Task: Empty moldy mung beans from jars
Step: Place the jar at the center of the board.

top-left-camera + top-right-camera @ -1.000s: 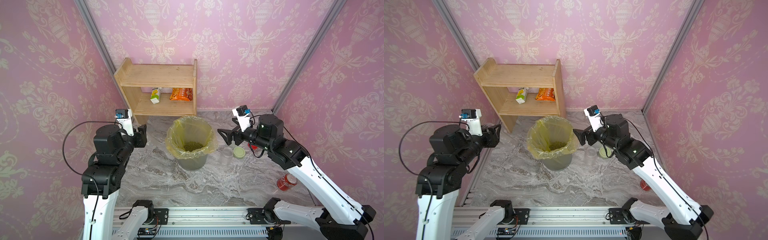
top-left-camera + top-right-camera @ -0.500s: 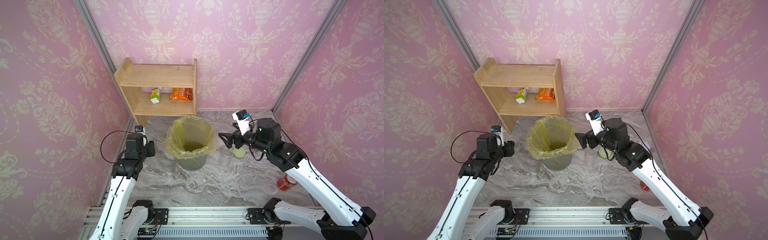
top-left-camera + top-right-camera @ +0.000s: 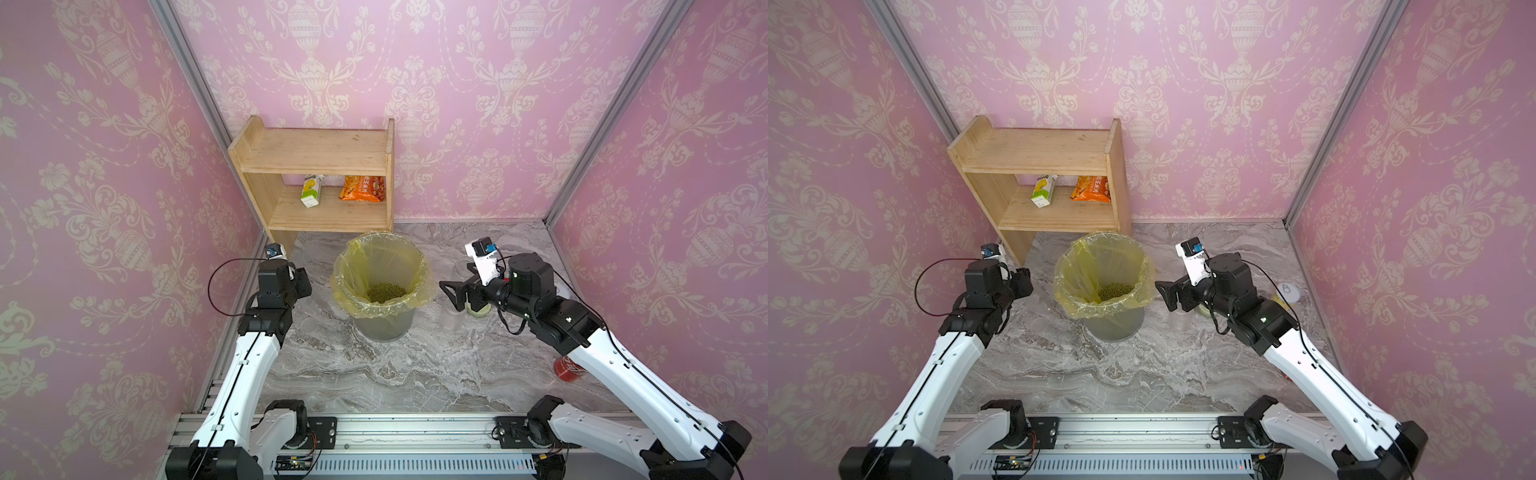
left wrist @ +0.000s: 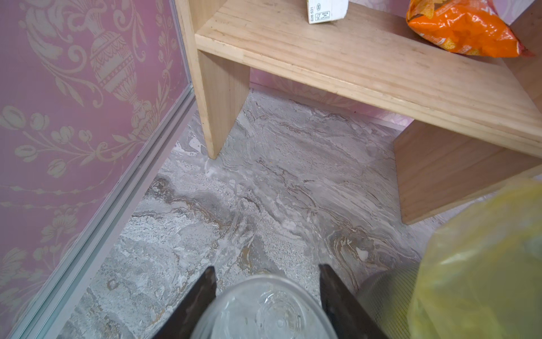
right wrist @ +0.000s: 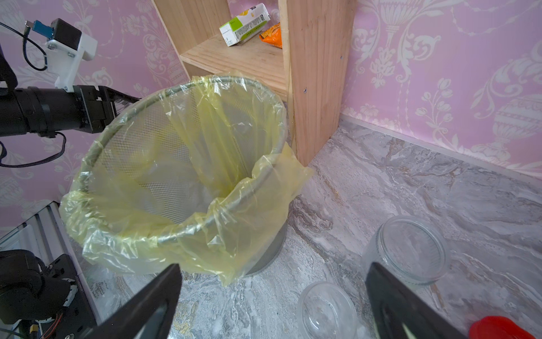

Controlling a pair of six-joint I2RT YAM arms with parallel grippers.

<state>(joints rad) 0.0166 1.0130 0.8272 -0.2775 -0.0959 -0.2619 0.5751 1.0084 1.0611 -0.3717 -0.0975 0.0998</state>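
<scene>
My left gripper (image 4: 266,267) is shut on a clear jar (image 4: 264,311) that looks empty; it is held low over the floor, left of the bin and in front of the shelf leg. In both top views that gripper (image 3: 305,282) (image 3: 1025,282) is beside the bin. The mung beans (image 3: 386,292) (image 3: 1116,289) lie as a green heap in the bin's bottom. My right gripper (image 5: 273,265) (image 3: 451,293) stands open and holds nothing, right of the bin. Beneath it are two empty clear jars: a wide one (image 5: 407,249) and a smaller one (image 5: 325,311).
The mesh bin with its yellow bag (image 3: 419,266) (image 5: 181,232) stands mid-floor. A wooden shelf (image 3: 316,166) behind it holds a carton (image 3: 311,195) and an orange snack bag (image 3: 361,189). A red lid (image 5: 498,328), pale green lid (image 3: 478,309), translucent lid (image 3: 1287,293) and red soda can (image 3: 567,368) lie right.
My left arm has dropped from high up, near the camera, to low beside the bin. The right gripper has sunk slightly and is still open.
</scene>
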